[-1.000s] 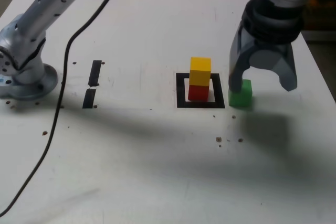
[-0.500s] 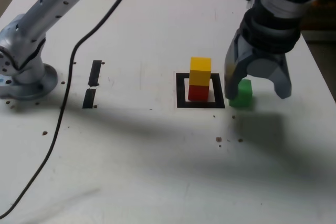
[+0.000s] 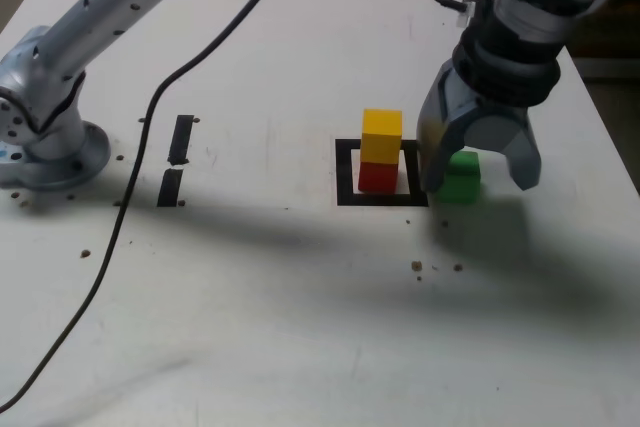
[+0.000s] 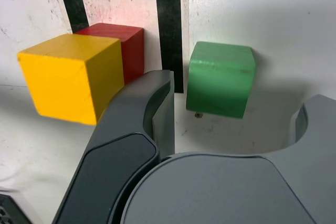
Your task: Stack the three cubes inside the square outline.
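Three cubes on the white table (image 3: pixel 300 327): yellow cube (image 3: pixel 381 134) sits on the red cube (image 3: pixel 378 176) inside the square outline (image 3: pixel 346 173), green cube (image 3: pixel 461 176) alone on the table just outside the outline's edge on the exterior view's right.

Change from a second ago: the claw (image 3: pixel 477 169) has shifted toward the exterior view's left and down toward the table. Its finger on that side was beside the green cube's corner; now it stands between the green cube and the stack, over the outline's tape on that side. The cable (image 3: pixel 150 117) across the table has also swung, its loop lying farther toward the exterior view's right than before. Cubes and outline unchanged in place.

Green cube relative to claw: it lies in the gap between the two fingers, closer to the finger next to the stack. The wrist view shows the green cube (image 4: pixel 220 80) resting flat on the table with bare white surface between it and each finger (image 4: pixel 149 108), so no contact with either. The other finger (image 4: pixel 312 129) stands well off the cube's far side.

Claw state: jaws spread wide, wider than the cube, holding nothing.

Yellow cube (image 4: pixel 71 77) and red cube (image 4: pixel 123 45) appear in the wrist view just beyond the near finger, the outline's black tape (image 4: pixel 170 24) running between the red cube and the green one.

Arm base (image 3: pixel 45 137) sits near the table's edge on the exterior view's left, two short black tape strips (image 3: pixel 176 159) beside it.
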You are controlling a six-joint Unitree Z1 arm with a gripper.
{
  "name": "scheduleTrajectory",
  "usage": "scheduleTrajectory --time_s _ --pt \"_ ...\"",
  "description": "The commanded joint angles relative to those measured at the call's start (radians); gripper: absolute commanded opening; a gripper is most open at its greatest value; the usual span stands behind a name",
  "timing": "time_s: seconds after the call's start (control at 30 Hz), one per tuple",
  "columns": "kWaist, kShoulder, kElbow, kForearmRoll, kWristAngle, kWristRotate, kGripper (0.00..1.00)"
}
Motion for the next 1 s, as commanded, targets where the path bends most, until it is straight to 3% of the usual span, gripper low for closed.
scheduleTrajectory --time_s 0.0,0.4,0.97 --pt "0.007 0.014 -0.005 0.009 -0.005 0.003 0.83" --pt "0.038 0.045 -0.007 0.010 -0.025 0.023 0.78" --pt "0.043 0.071 -0.059 0.007 -0.005 0.039 0.24"
